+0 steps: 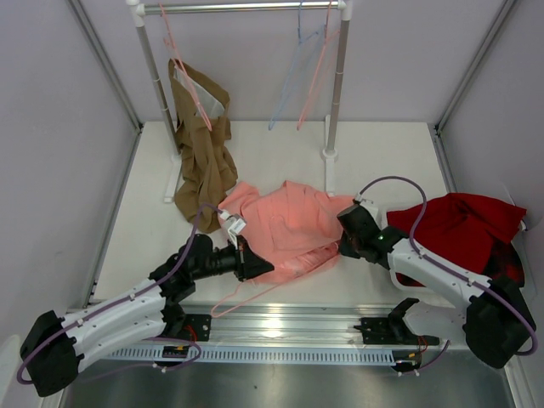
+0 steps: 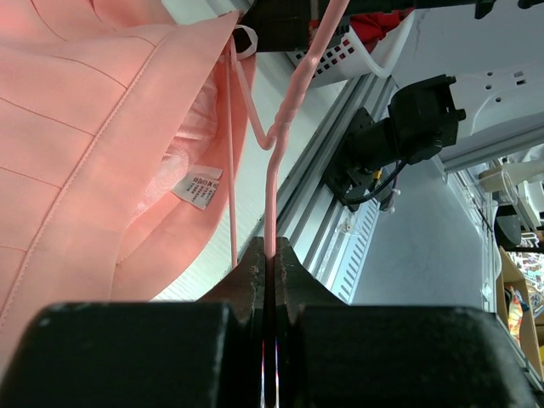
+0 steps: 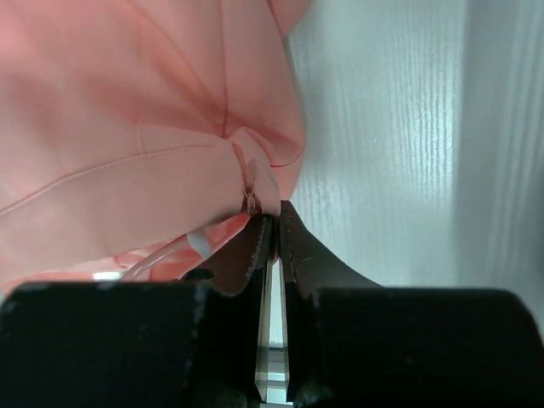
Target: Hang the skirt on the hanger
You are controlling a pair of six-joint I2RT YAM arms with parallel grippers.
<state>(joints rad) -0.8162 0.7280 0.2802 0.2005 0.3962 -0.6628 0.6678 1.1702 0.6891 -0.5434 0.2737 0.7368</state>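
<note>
The left gripper (image 2: 268,248) is clamped tight on the hanger (image 2: 269,183), which hangs down toward the table's front edge, partly tucked under the skirt (image 1: 289,217). The right gripper (image 3: 274,219) is closed to a thin slit, nipping the skirt's right edge at its tips. The skirt is spread mid-table (image 1: 382,161), with a dark red cloth (image 1: 463,225) to its right and a brown garment (image 1: 204,161) hanging behind.

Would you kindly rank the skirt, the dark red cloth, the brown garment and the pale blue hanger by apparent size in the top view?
1. skirt and dark red cloth: much alike, and the right arm hides some cloth, so unranked.
2. brown garment.
3. pale blue hanger.
</note>
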